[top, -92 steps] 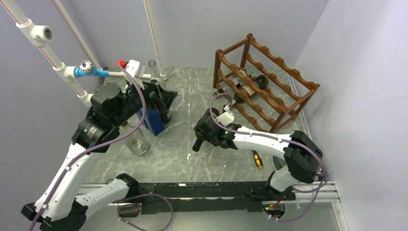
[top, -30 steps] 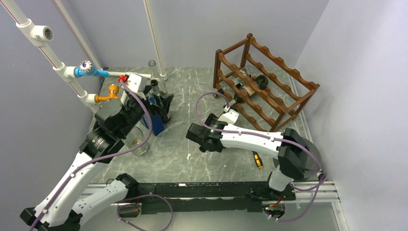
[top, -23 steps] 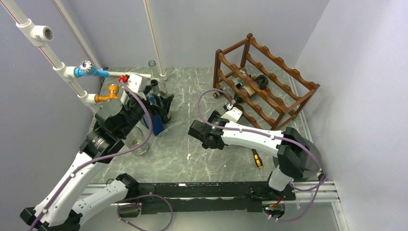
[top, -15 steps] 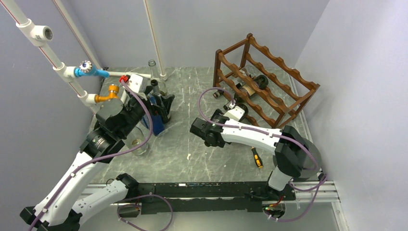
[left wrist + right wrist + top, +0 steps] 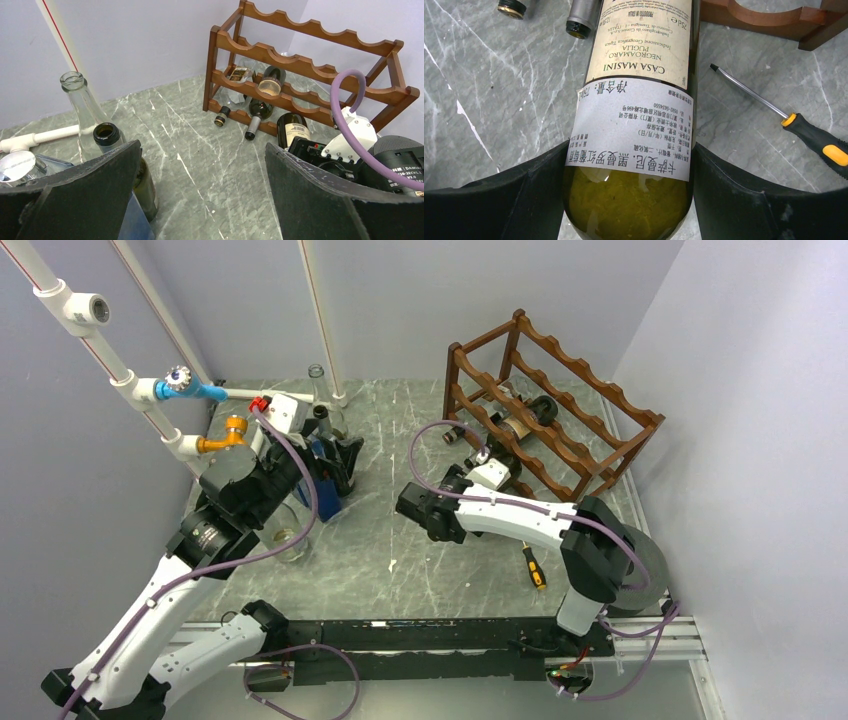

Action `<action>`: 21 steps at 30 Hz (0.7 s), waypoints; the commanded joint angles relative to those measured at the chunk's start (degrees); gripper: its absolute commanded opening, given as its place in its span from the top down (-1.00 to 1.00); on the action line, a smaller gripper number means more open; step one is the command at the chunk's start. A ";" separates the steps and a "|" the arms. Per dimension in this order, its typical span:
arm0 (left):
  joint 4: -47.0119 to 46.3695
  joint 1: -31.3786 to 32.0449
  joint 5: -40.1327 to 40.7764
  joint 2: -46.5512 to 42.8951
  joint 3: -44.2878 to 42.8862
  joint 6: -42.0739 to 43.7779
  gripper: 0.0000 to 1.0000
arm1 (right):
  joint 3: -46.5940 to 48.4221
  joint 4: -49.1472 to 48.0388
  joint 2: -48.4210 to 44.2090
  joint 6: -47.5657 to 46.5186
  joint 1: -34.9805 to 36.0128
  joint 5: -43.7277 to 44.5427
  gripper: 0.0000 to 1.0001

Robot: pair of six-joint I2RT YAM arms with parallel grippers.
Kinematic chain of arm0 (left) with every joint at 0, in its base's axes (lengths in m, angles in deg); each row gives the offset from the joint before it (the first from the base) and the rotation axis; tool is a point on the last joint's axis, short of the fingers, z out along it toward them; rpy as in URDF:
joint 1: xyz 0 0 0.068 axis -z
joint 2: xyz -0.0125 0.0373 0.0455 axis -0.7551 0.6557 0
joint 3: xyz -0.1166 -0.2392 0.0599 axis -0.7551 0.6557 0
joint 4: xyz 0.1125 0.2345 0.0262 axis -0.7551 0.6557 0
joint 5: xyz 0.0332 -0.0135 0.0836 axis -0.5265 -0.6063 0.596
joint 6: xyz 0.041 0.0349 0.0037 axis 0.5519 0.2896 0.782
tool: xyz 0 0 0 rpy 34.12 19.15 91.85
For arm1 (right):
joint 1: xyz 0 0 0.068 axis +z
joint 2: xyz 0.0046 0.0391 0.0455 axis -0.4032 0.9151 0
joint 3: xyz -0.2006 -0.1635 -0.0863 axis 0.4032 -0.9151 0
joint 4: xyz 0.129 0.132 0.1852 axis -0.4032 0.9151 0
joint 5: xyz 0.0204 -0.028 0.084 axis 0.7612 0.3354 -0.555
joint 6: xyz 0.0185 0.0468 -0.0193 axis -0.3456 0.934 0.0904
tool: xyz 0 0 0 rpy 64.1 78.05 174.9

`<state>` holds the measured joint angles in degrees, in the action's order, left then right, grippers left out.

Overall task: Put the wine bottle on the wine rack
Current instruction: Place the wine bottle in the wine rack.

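Note:
The wine bottle (image 5: 636, 100), green glass with white labels, lies between the jaws of my right gripper (image 5: 631, 147), which is shut on it near its rounded end. It hangs low over the marble table, its far end pointing at the wine rack (image 5: 555, 405), a reddish-brown frame with wavy rails at the back right. In the left wrist view the wine bottle (image 5: 292, 131) sits just in front of the wine rack (image 5: 305, 65). My left gripper (image 5: 202, 145) is open and holds nothing, over the left of the table.
Two bottles (image 5: 525, 420) lie on the rack's lower tier, necks (image 5: 580, 17) poking out toward me. A yellow-handled screwdriver (image 5: 804, 132) lies right of the held bottle. A clear bottle (image 5: 82, 107), a dark bottle (image 5: 107, 135), a blue box (image 5: 322, 488) and a glass jar (image 5: 285, 540) crowd the left.
My right arm has turned the bottle round and carried it back toward the rack. The left arm pulled back earlier and has held still over the last second.

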<state>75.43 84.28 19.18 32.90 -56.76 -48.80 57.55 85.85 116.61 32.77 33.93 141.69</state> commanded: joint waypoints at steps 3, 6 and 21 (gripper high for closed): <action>-1.97 0.26 0.10 0.22 -0.33 0.43 -0.99 | 0.48 0.59 -0.86 -0.05 -1.73 7.12 1.00; -1.83 0.26 0.00 0.30 -0.47 0.36 -0.99 | 0.33 0.91 -0.52 0.17 -2.06 7.03 1.00; -1.92 0.51 -0.84 0.28 -0.64 0.02 -0.99 | 0.32 4.46 1.38 3.19 -3.25 9.09 1.00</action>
<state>75.56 84.52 19.02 33.34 -56.76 -48.82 56.20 86.73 117.81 34.10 31.22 140.95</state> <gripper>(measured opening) 0.994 0.795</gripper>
